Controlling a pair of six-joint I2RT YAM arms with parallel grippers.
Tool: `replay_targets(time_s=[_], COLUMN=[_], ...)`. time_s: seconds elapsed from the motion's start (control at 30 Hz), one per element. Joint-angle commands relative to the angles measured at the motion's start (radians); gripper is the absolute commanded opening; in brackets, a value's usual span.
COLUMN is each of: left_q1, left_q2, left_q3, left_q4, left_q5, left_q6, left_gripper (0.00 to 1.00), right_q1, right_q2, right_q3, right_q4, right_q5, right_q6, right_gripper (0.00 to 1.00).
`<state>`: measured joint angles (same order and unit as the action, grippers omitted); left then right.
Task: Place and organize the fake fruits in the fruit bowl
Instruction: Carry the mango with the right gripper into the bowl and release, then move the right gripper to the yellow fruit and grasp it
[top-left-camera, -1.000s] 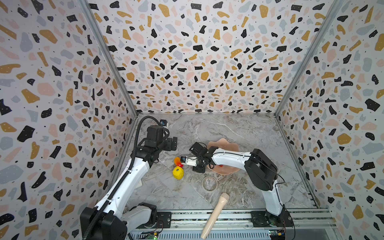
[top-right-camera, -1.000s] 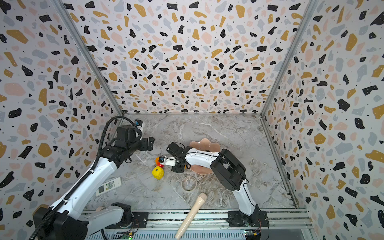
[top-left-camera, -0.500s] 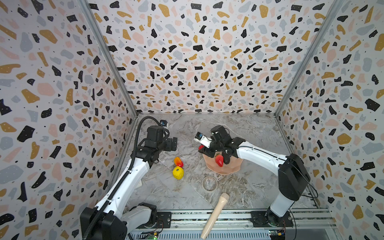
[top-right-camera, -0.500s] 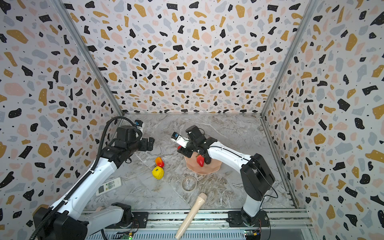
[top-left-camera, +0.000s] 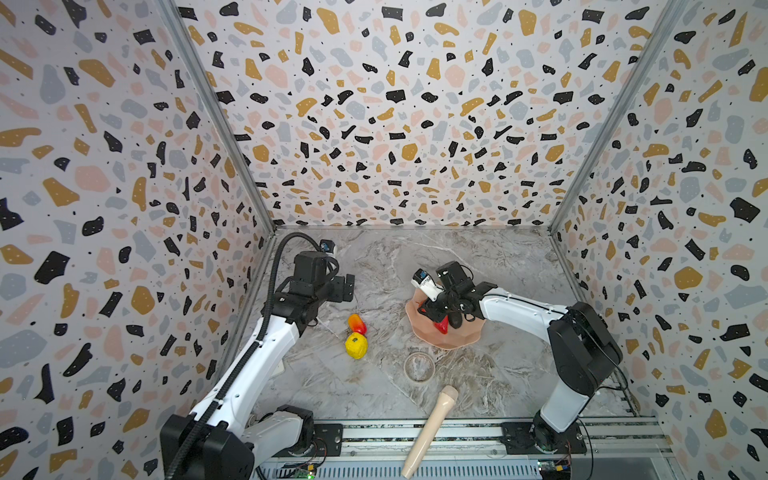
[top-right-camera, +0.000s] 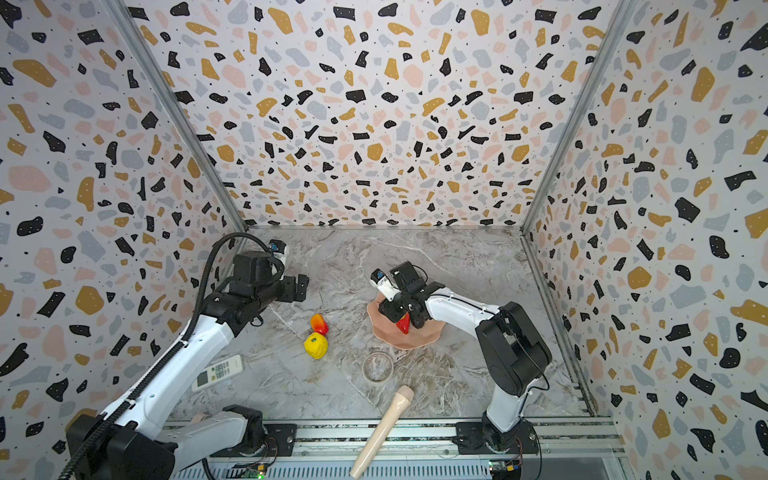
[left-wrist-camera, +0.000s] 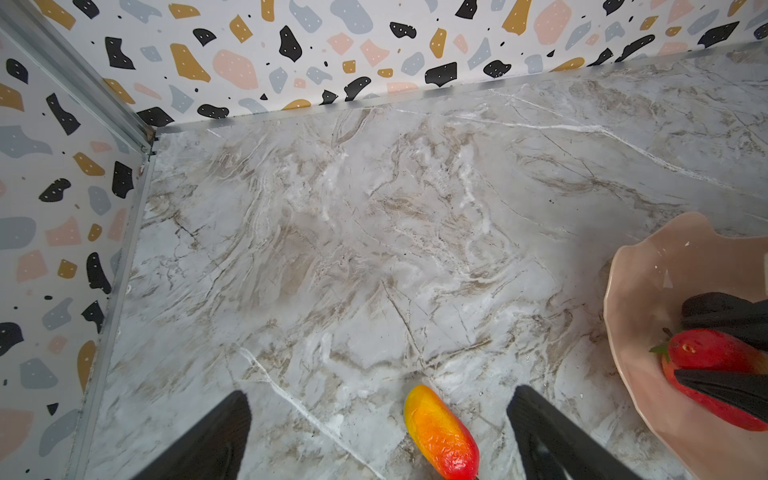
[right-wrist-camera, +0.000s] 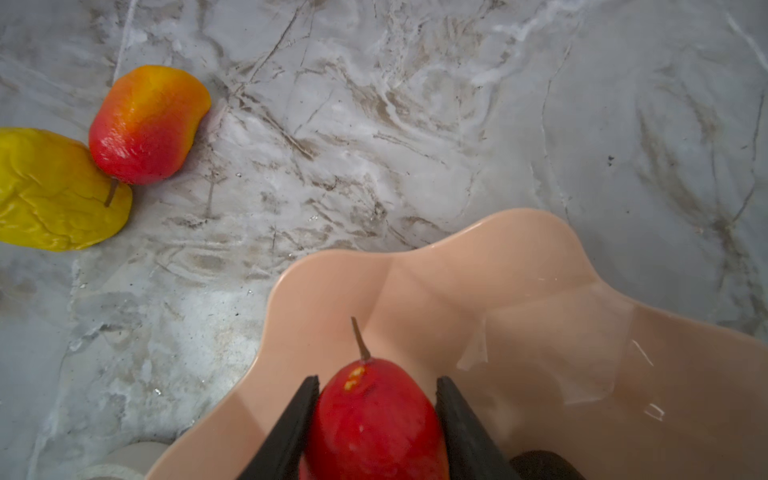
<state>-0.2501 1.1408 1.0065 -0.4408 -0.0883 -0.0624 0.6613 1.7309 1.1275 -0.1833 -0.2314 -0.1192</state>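
Marble tabletop (top-left-camera: 374, 395), mango (right-wrist-camera: 374, 424) over fruit bowl (right-wrist-camera: 519, 257)

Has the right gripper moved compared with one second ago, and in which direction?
Yes. In both top views the right gripper went rightward from beside the lemon, and now hangs over the fruit bowl, shut on a red fruit.

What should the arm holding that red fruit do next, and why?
Probably open its fingers: the right gripper is shut on the red fruit, which hangs within the rim of the fruit bowl, so releasing should leave it inside.
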Motion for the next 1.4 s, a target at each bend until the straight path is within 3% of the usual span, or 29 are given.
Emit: replay_targets(time_s=[0.0, 0.2, 0.37, 0.67, 0.83, 1.1, 1.37], left_q1=[-0.003, -0.003, -0.003, -0.003, -0.003, -0.003, -0.002], left_q2=[-0.004, -0.003, 0.005, 0.005, 0.008, -0.005, -0.036], left_q3=[0.001, 0.005, 0.007, 0.006, 0.01, 0.013, -0.009], left_q4=[0.03, 0.023, 0.029, 0.029, 0.03, 0.012, 0.018], left_q5=[-0.003, -0.008, 0.0, -0.001, -0.004, -0.018, -0.073], left_q6=[0.013, 0.016, 0.015, 0.016, 0.017, 0.016, -0.003], left_gripper=[1.0, 1.0, 1.0, 1.0, 1.0, 1.0, 1.0], right_q1=[0.004, 0.011, 0.011, 0.015, 0.066, 0.231, 0.354], right_q2=[-0.002, -0.005, -0.015, -0.041, -0.039, 0.158, 0.2], right_q3=[0.002, -0.009, 0.017, 0.083, 0.162, 0.365, 0.314], right_q4=[-0.001, 0.0, -0.011, -0.039, -0.045, -0.083, 0.028], right_q5=[-0.006, -0.021, -0.027, -0.026, -0.069, -0.125, -0.199], right_q6=[0.012, 0.007, -0.006, -0.029, -0.058, -0.094, -0.071], right_gripper=[0.39, 0.55, 0.74, 0.85, 0.99, 0.99, 1.0])
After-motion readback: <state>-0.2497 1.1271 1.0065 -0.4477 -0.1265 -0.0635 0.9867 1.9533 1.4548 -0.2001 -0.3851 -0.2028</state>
